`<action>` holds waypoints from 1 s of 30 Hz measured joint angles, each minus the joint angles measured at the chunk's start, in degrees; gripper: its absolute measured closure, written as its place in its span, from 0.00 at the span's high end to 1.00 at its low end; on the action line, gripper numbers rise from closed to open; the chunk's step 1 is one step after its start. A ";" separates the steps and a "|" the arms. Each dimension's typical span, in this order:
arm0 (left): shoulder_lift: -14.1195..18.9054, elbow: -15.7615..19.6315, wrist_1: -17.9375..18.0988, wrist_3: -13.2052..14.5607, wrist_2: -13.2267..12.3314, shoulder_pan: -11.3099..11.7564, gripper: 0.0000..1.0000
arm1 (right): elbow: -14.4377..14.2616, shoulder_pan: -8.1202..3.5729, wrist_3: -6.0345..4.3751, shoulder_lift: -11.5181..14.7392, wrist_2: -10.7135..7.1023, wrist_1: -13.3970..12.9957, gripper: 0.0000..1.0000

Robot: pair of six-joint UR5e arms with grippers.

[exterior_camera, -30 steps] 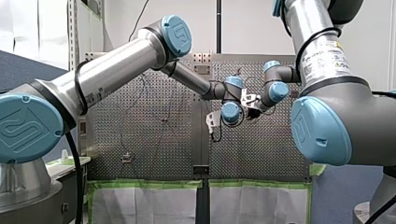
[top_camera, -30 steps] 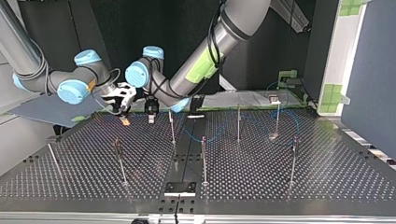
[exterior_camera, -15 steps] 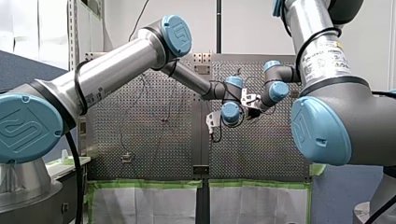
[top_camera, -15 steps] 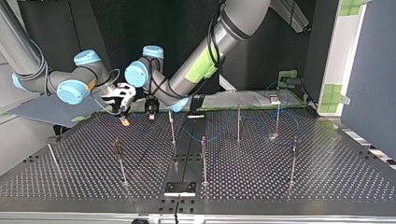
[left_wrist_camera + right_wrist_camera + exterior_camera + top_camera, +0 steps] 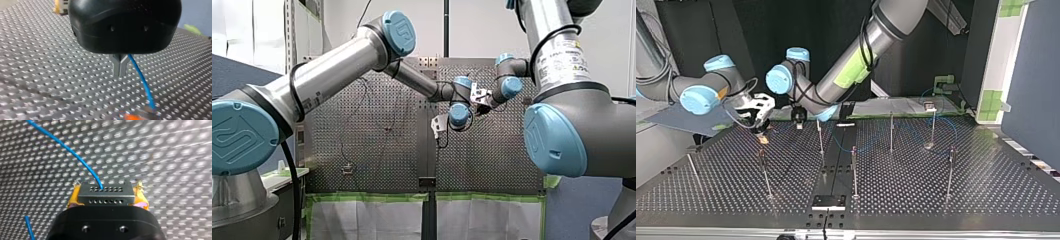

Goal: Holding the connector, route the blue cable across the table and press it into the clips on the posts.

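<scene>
My right gripper (image 5: 106, 200) has its yellow pads shut on the grey connector (image 5: 105, 193). The blue cable (image 5: 75, 152) rises from the connector's top face. In the top view my right gripper (image 5: 761, 136) hangs low over the back of the table at the view's left. My left gripper (image 5: 797, 125) hangs just beside it. Its metal fingertips (image 5: 120, 68) are pressed together, and the blue cable (image 5: 142, 80) comes out just beside them and runs down to an orange blur. Further along, the cable (image 5: 846, 145) lies slack among the posts.
Several thin posts with clips stand on the perforated table (image 5: 916, 200), among them one (image 5: 820, 135) next to my left gripper, a middle one (image 5: 854, 165) and one (image 5: 763, 170) in front of my right gripper. A black block (image 5: 828, 201) sits at the near edge.
My right gripper has carried the connector toward the top view's left and a little higher. My left gripper has stayed in place, and both wrists now sit slightly higher in the front view.
</scene>
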State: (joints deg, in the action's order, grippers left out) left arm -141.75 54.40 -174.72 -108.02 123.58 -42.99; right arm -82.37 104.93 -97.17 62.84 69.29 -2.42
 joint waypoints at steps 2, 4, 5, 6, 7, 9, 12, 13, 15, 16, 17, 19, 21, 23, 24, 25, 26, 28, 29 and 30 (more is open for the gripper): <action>0.81 -0.05 -0.05 -0.01 0.02 -0.05 0.00 | 0.48 -0.15 -0.26 1.10 -0.37 0.56 0.00; 1.75 -0.08 -0.04 0.05 0.05 -0.08 0.00 | 0.75 -0.28 -0.39 2.18 -0.53 0.96 0.00; 2.14 -0.08 -0.03 0.10 0.07 -0.09 0.00 | 0.84 -0.34 -0.43 2.55 -0.56 1.10 0.00; 2.69 -0.10 0.00 0.20 0.09 -0.12 0.00 | 0.91 -0.38 -0.45 2.84 -0.59 1.26 0.00; 3.09 -0.13 0.04 0.29 0.10 -0.12 0.00 | 0.99 -0.42 -0.46 3.09 -0.61 1.42 0.00; 4.10 -0.14 0.20 0.50 0.11 -0.14 0.00 | 1.05 -0.45 -0.48 3.30 -0.62 1.58 0.00; 5.55 -0.25 0.35 0.64 0.13 -0.12 0.00 | 1.21 -0.56 -0.51 3.55 -0.66 1.87 0.00; 5.93 -0.28 0.34 0.65 0.16 -0.13 0.00 | 1.46 -0.67 -0.53 3.74 -0.68 2.19 0.00; 6.68 -0.33 0.30 0.67 0.37 -0.16 0.00 | 1.89 -0.84 -0.55 3.99 -0.73 2.71 0.00; 6.97 -0.35 0.29 0.69 0.55 -0.18 0.00 | 2.12 -0.97 -0.56 4.13 -0.81 3.03 0.00; 7.24 -0.38 0.29 0.71 0.79 -0.21 0.00 | 2.27 -1.06 -0.57 4.25 -0.91 3.23 0.00; 7.83 -0.42 0.30 0.75 1.58 -0.29 0.00 | 2.64 -1.22 -0.63 4.62 -1.30 3.59 0.00; 8.29 -0.45 0.35 0.77 2.17 -0.41 0.00 | 3.03 -1.32 -0.73 4.94 -1.72 3.82 0.00; 8.55 -0.53 0.34 0.80 2.43 -0.47 0.00 | 3.56 -1.42 -0.84 5.36 -2.16 4.11 0.00; 8.64 -0.57 0.33 0.82 2.52 -0.50 0.00 | 3.82 -1.46 -0.90 5.52 -2.32 4.26 0.00; 8.69 -0.62 0.34 0.82 2.57 -0.52 0.00 | 4.18 -1.51 -0.97 5.73 -2.53 4.48 0.00; 8.73 -0.67 0.36 0.81 2.60 -0.55 0.00 | 4.45 -1.54 -1.01 5.87 -2.68 4.65 0.00; 8.75 -0.83 0.37 0.82 2.63 -0.61 0.00 | 5.09 -1.63 -1.14 6.23 -3.07 5.05 0.00; 8.75 -0.96 0.35 0.80 2.63 -0.65 0.00 | 5.36 -1.66 -1.22 6.42 -3.24 5.19 0.00; 8.78 -1.16 0.31 0.78 2.62 -0.71 0.00 | 5.61 -1.69 -1.32 6.64 -3.41 5.31 0.00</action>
State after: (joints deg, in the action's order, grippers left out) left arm -132.97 53.24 -174.41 -107.24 126.20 -43.70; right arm -76.76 103.24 -98.49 69.47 65.88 2.89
